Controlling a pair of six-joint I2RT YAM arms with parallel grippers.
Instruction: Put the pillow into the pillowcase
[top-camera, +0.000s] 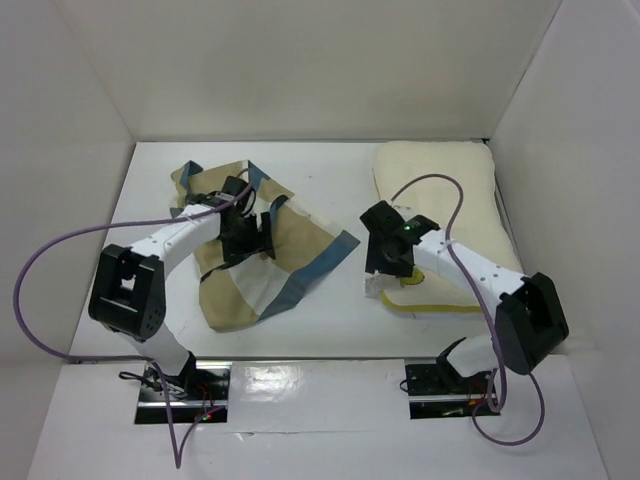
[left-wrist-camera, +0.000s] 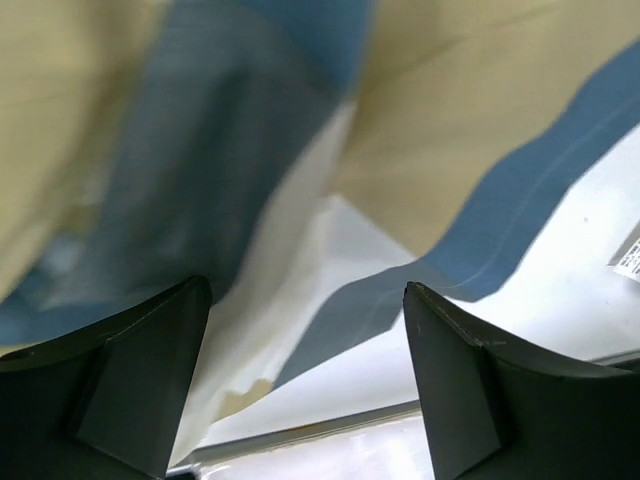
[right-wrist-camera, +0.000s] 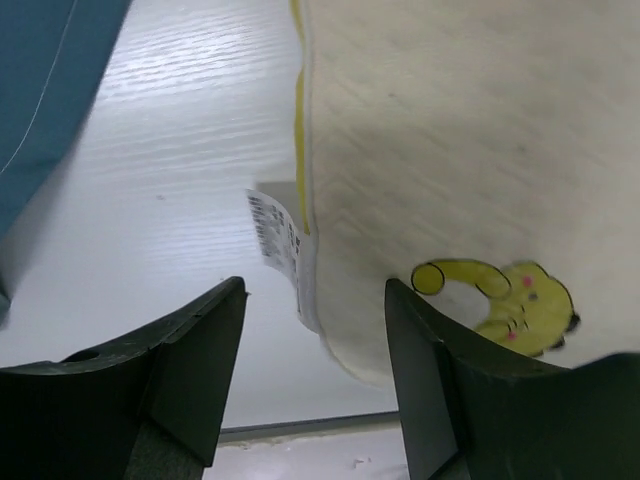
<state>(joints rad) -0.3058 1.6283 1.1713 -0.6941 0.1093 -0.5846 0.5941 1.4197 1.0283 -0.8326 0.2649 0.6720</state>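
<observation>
The checked blue, tan and cream pillowcase (top-camera: 262, 255) lies crumpled at the left of the table. My left gripper (top-camera: 243, 238) hovers over its middle, open and holding nothing; the left wrist view shows its cloth (left-wrist-camera: 300, 150) close beneath the fingers (left-wrist-camera: 140, 370). The cream pillow (top-camera: 445, 205) lies at the right. My right gripper (top-camera: 385, 270) is open over the pillow's near left corner. The right wrist view shows that corner (right-wrist-camera: 440, 160) with the white tag (right-wrist-camera: 275, 235), yellow edge band and yellow logo (right-wrist-camera: 505, 300) between and beside the open fingers (right-wrist-camera: 430, 370).
White walls enclose the table (top-camera: 330, 330) at the back and both sides. The arm bases stand on plates (top-camera: 185, 385) at the near edge. Purple cables (top-camera: 40, 270) loop beside each arm.
</observation>
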